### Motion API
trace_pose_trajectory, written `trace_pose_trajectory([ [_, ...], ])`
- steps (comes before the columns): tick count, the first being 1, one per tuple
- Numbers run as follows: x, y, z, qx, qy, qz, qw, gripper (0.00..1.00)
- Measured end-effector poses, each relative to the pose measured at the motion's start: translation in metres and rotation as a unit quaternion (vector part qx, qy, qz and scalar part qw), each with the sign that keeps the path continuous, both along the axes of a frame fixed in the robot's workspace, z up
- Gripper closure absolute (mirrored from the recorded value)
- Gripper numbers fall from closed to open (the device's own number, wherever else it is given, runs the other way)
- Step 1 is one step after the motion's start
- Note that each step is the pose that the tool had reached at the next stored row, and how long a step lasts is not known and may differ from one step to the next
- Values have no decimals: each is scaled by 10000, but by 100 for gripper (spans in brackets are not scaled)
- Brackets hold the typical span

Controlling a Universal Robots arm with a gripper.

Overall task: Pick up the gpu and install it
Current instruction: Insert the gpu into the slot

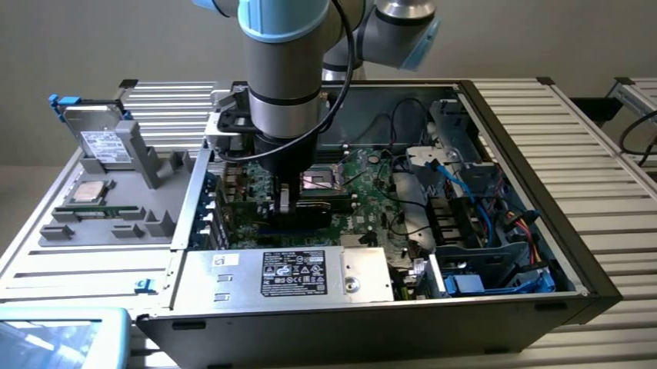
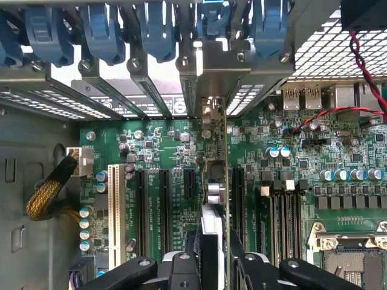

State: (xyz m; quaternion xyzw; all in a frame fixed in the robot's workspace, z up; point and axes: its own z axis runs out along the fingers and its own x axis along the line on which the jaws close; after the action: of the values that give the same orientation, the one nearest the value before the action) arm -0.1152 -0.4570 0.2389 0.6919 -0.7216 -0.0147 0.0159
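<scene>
inside the open computer case, the gpu is held edge-on by the clenched pincer, upright over the motherboard slots. in the exterior view, a grey tray beside the case holds a drive and a processor.

The arm is a thick silver-grey tube with light blue caps at its joints and a dark band around its lower section. A black cable runs down its side. Its wrist narrows to a black cylinder carrying the tool, whose black metal fingers show round silver screws at their linkages.
</scene>
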Motion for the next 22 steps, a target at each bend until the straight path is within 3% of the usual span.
trace_pose_trajectory([
  [22,0,-17,0,5,-4,47,10000,72],
])
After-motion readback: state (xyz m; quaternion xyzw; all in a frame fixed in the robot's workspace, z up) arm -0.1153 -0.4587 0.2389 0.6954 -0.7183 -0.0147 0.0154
